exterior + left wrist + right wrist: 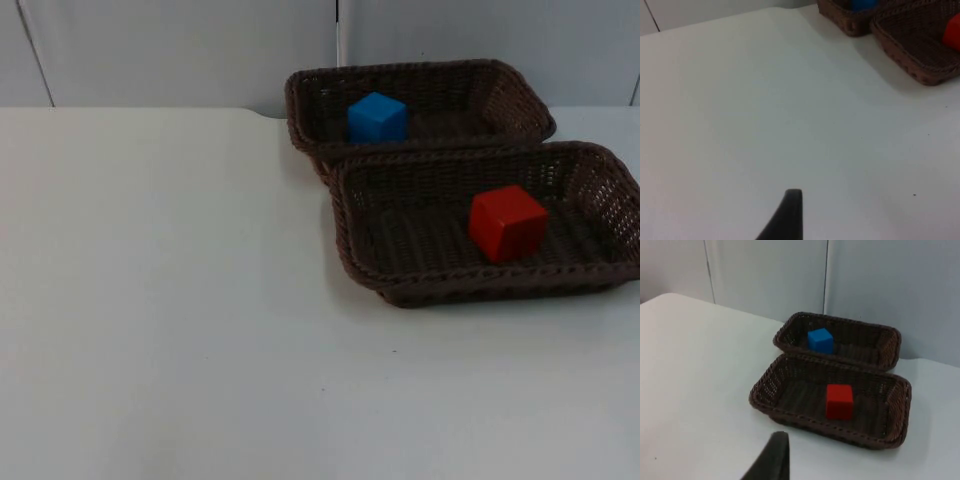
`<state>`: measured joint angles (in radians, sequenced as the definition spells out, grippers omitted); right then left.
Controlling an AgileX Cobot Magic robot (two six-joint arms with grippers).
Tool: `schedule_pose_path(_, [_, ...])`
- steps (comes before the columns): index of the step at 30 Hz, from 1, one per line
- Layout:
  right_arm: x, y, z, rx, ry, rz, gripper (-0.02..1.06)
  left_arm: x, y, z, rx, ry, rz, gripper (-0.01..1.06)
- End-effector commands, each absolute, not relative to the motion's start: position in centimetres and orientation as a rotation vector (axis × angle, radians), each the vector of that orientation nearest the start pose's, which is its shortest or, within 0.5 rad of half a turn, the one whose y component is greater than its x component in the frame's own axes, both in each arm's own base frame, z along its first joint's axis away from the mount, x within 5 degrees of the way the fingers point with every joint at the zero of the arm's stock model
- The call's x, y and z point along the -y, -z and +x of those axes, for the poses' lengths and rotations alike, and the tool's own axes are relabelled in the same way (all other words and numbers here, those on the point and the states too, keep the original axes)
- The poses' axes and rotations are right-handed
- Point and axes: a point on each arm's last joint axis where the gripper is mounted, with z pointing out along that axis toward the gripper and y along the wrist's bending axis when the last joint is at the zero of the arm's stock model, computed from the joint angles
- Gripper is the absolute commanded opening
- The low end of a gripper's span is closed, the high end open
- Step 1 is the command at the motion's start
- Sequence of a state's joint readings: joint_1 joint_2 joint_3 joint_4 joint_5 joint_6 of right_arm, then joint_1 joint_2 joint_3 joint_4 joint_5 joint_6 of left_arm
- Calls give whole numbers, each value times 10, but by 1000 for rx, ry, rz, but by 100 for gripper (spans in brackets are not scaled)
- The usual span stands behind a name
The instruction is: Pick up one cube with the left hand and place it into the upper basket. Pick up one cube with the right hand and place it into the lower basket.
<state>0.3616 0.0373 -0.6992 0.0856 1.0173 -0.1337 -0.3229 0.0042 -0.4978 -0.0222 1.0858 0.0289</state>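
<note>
Black fingertip of left gripper (790,215) stands nearest in left wrist view, over bare white tabletop (765,110), well apart from both baskets; can't tell if its fingers are apart or together. Right gripper (772,457), also just one dark fingertip, hangs above tabletop near the lower basket's front rim w/o touching it; finger state can't be told either. Neither holds a cube.

Lower basket (370,215), dark brown wicker, rectangular, sits toward the tabletop's right edge. Red cube (508,222) lies inside it, right of the basket's centre, resting on the woven floor. Upper basket (320,95), same weave, sits just behind at the tabletop's far edge by the grey partition wall (180,50); the two rims touch or slightly overlap. Blue cube (377,117) lies inside upper basket, in its left half.
</note>
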Motion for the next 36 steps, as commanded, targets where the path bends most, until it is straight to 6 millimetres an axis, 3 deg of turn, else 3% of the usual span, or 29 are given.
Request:
schedule_pose_path(1, [3,-329,-29,-1799,-258,-469,96,0,-274,-5,-2040,213,360,92])
schedule_pose_path(7, [-1,-301,-19,-1914,-255,-493,96,0,-274,-5,-2040,213,360,92])
schedule_pose_path(15, [-5,-283,-11,-1982,-268,-488,96,0,-274,-5,-2040,213,360,92])
schedule_pose_path(33, [-1,-280,-9,-2011,-252,-426,96,0,-274,-5,-2040,213,360,92])
schedule_pose_path(36, [-1,-280,-9,-2011,-252,-426,96,0,-274,-5,-2040,213,360,99])
